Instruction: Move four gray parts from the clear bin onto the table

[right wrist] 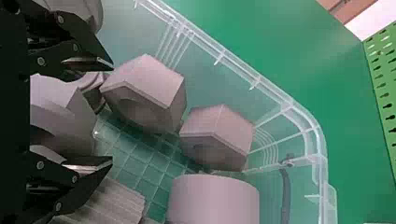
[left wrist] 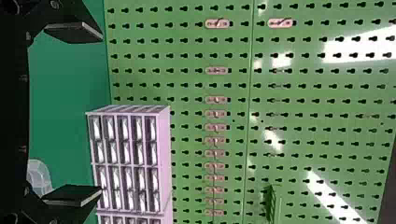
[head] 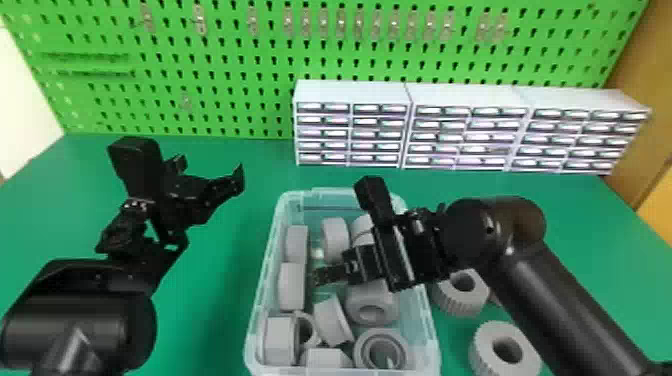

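I think the step in hand is the taking of one more part from the clear plastic bin with ribbed walls, because two gray ring-like parts with toothed sides lie on the green table, at the right of this bin. The black right gripper is inside the bin, its two fingers wide apart. The next move probably calls for centring these fingers around one part, then closing them and lifting straight, without pushing the neighbours. The black left gripper is parked over the table, also wide. In the bin, the gray parts are mixed, among them two with hexagonal form and a hollow, and one smooth round one, standing near the wall.
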Available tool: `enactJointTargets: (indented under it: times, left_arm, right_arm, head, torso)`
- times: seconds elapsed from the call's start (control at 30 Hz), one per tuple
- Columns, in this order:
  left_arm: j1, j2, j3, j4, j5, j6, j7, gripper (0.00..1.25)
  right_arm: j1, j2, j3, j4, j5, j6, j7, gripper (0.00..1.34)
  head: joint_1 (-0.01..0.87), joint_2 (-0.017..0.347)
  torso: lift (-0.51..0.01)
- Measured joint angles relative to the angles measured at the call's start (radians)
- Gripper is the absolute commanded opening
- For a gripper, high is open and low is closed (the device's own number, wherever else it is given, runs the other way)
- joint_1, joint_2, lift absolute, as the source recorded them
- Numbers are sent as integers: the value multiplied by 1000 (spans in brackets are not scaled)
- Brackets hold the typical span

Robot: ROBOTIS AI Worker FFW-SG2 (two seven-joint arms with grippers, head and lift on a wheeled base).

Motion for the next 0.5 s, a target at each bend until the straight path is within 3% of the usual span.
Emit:
enactJointTargets:
  times: [0.2, 0.5]
  left_arm:
    - [-2, 0, -3, 2, -2, 0, -1, 1112]
    - [-3, 0, -3, 3, -3, 0, -3, 1112]
  right_arm:
    - [-14, -5, 34, 32, -9, -30, 21, 822]
    - [-38, -6, 93, 104, 20, -131, 161, 822]
  head:
    - [678, 34]
    - [678, 34]
  torso:
    - [-50]
    - [-50]
